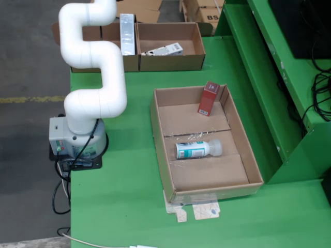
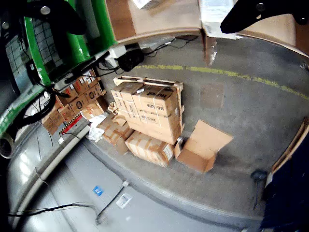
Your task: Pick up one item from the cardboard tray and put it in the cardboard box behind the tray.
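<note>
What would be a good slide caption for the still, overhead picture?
White robot arm on a green table beside a cardboard tray holding a bottle and a red carton.

My arm glossy white, base grey; bench bright green; cardboard tray plain brown; small carton in it red with a white lower panel; bottle white with teal label and clear cap; cardboard box behind brown, holding a white pack; tool fingers black; floor grey with a yellow line.
</note>
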{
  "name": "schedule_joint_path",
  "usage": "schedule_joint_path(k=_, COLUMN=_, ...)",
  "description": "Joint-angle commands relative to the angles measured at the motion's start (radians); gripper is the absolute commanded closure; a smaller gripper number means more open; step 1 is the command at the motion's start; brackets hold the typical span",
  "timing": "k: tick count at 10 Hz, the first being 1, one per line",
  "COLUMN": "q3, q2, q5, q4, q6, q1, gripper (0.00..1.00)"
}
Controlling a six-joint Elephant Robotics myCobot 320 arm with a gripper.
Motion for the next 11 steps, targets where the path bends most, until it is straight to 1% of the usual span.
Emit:
schedule_joint_path(k=1, q3=0.026, q2=0.331, q5=-0.034, q4=-0.636, q6=0.238, q1=-0.083, gripper=0.0)
schedule_joint_path(k=2, q3=0.026, q2=0.42, q5=0.026, q4=-0.857, q6=0.354, q1=-0.106, gripper=0.0)
schedule_joint_path(k=3, q3=0.026, q2=0.42, q5=0.026, q4=-0.857, q6=0.354, q1=-0.106, gripper=0.0)
schedule_joint_path(k=4, q3=0.026, q2=0.59, q5=0.153, q4=-1.294, q6=0.551, q1=-0.183, gripper=0.0)
schedule_joint_path(k=5, q3=0.026, q2=0.59, q5=0.153, q4=-1.294, q6=0.551, q1=-0.183, gripper=0.0)
schedule_joint_path(k=6, q3=-0.462, q2=0.949, q5=0.221, q4=-1.303, q6=0.635, q1=-0.271, gripper=0.0)
schedule_joint_path(k=7, q3=-0.462, q2=0.949, q5=0.221, q4=-1.303, q6=0.635, q1=-0.271, gripper=0.0)
schedule_joint_path(k=8, q3=-0.892, q2=1.26, q5=0.252, q4=-1.149, q6=0.587, q1=-0.395, gripper=0.0)
schedule_joint_path(k=9, q3=-0.892, q2=1.26, q5=0.252, q4=-1.149, q6=0.587, q1=-0.395, gripper=0.0)
schedule_joint_path(k=10, q3=-1.1, q2=1.457, q5=0.279, q4=-1.117, q6=0.549, q1=-0.507, gripper=0.0)
schedule_joint_path(k=11, q3=-1.1, q2=1.457, q5=0.279, q4=-1.117, q6=0.549, q1=-0.507, gripper=0.0)
